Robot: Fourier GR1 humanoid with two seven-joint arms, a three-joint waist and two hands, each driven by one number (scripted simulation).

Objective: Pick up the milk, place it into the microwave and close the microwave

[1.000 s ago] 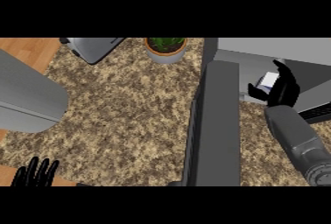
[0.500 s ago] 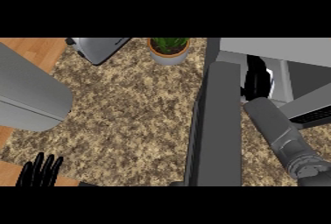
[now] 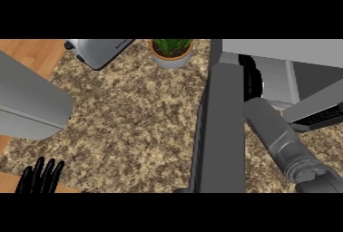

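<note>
Right hand [image 3: 250,79] reaching into microwave [image 3: 288,47], mostly hidden behind open door [image 3: 218,136]; grasp impossible to tell. Milk unseen, presumably inside. Set upright, withdraw clear before closing. Left hand [image 3: 40,177] open, tabletop's [image 3: 134,113] near-left corner.

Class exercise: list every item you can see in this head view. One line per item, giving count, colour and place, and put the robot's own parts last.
Counter: one, speckled brown granite, fills the middle.
Potted plant: one, green leaves in a grey pot, top centre.
Toaster: one, silver, top left.
Grey appliance: one, at the left edge; kind unclear.
Microwave: one, grey, upper right, its door open and edge-on down the centre.
Milk: not visible.
Left hand: one, black, open, resting bottom left.
Right forearm: one, grey, reaching into the microwave; its hand is mostly hidden behind the door.
</note>
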